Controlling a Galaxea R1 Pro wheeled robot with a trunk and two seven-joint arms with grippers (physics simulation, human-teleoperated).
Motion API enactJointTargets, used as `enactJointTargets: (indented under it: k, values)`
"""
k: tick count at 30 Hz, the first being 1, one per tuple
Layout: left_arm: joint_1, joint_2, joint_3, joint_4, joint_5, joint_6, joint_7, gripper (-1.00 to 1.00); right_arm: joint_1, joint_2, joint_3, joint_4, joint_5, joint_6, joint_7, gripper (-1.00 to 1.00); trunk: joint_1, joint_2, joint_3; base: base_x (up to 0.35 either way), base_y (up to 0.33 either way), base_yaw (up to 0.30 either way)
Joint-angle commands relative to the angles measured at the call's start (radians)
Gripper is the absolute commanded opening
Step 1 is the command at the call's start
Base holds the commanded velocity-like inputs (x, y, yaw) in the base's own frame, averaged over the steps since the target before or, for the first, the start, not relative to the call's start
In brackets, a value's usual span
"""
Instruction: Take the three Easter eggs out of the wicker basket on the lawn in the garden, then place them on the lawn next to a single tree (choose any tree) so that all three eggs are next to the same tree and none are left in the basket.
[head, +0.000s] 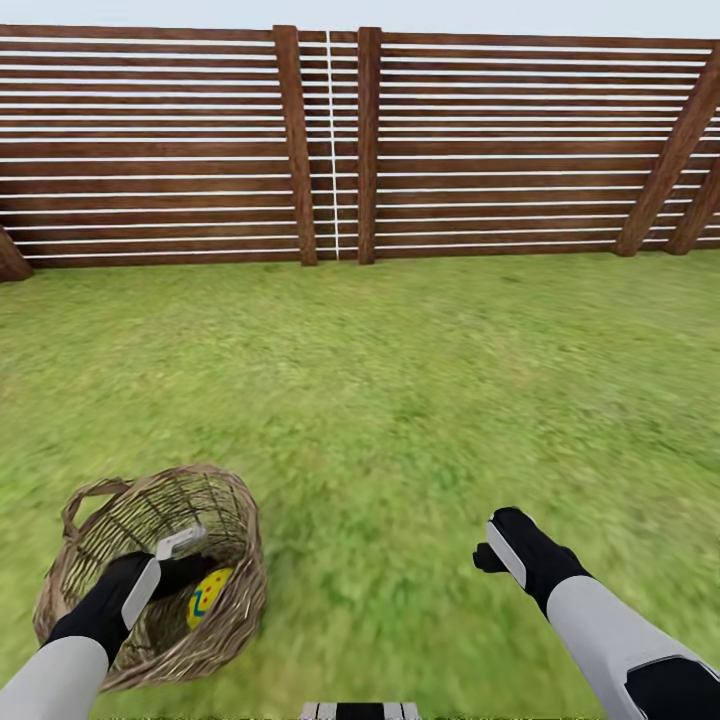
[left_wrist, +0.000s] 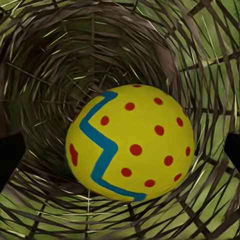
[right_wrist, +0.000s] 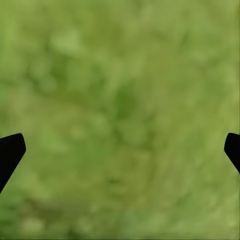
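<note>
Left arm angled forward-down, left gripper (head: 185, 560) fingers spread wide. Right arm extended forward, right gripper (head: 490, 553) pointing down, fingers apart, holding nothing.

Light: we see bright, even daylight, no glare.
Shadows: faint on the lawn (head: 420, 400).
Focus: right wrist view's grass blurred; egg (left_wrist: 131, 144) sharp.

Round brown open-weave wicker basket (head: 230, 590), rough; smooth matt yellow red-dotted egg (left_wrist: 131, 143); dark brown slatted wooden fence (head: 480, 140).
</note>
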Motion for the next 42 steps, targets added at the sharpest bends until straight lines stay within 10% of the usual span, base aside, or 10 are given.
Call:
enactJointTargets:
  k: [1, 42]
  values:
    - [0.000, 0.000, 0.003, -0.001, 0.001, 0.006, -0.002, 1.00, -0.001, -0.001, 0.008, -0.001, -0.010, 0.004, -0.007, 1.00, 0.000, -0.001, -0.005, 0.000, 0.000, 0.000]
    - [0.000, -0.019, 0.005, 0.001, 0.001, 0.004, -0.003, 1.00, -0.001, 0.000, 0.008, 0.000, -0.010, 0.004, -0.008, 1.00, 0.019, -0.010, -0.163, 0.057, 0.000, 0.000]
